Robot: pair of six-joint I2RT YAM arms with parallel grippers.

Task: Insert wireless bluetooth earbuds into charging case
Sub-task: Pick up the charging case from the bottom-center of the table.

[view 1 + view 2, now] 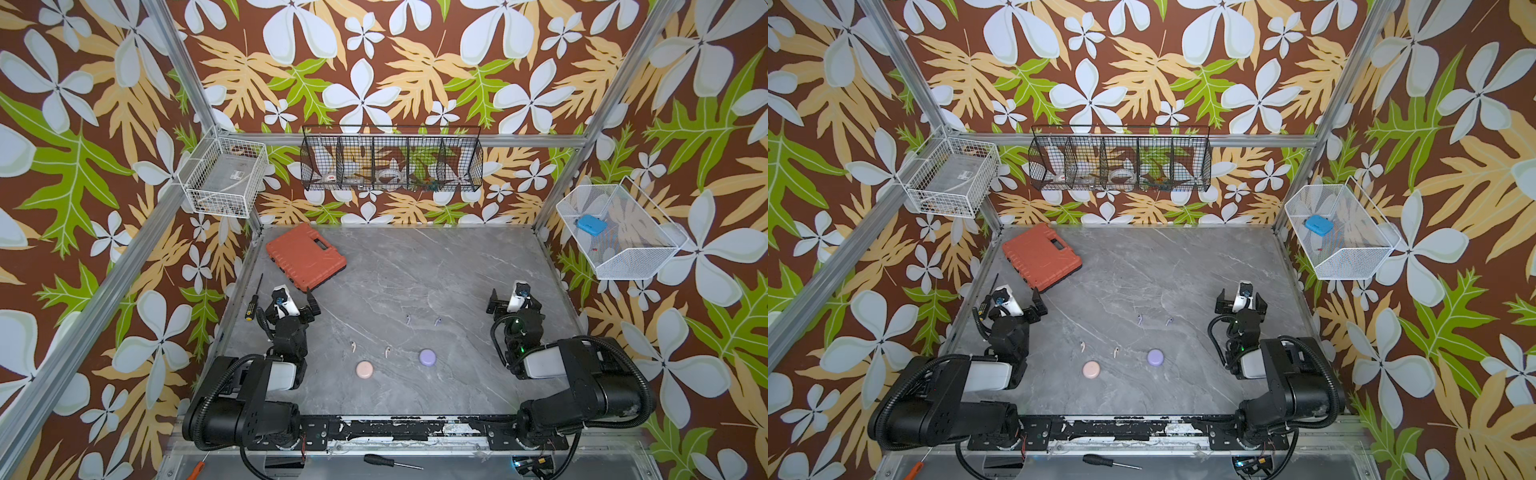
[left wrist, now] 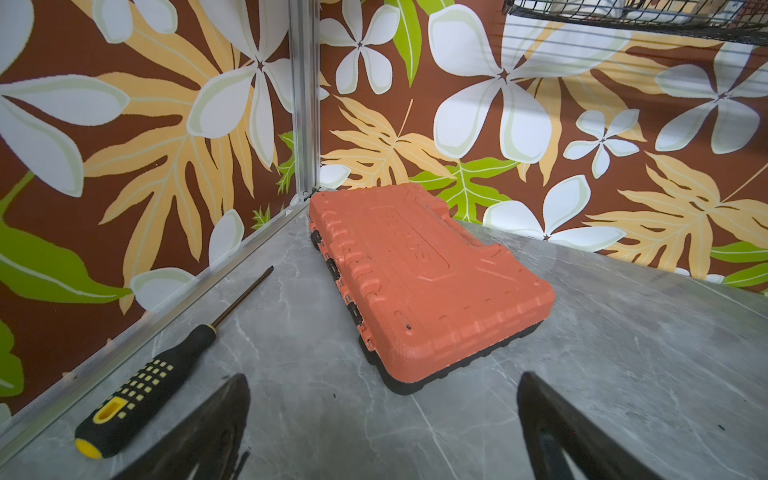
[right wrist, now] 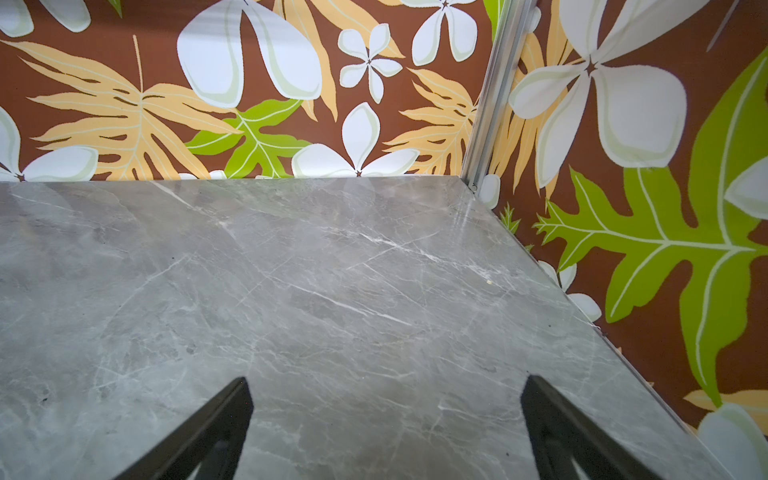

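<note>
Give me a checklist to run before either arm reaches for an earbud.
1. Left gripper: jaws open, empty: ok.
2. Right gripper: jaws open, empty: ok.
3. Pink earbuds and lavender earbuds lie loose on the table: ok.
4. Pink case and lavender case open: not ok, both look shut.
5. Which way each earbud faces: cannot tell, too small.
6. Orange toolbox and screwdriver clear of the earbuds: ok.
</note>
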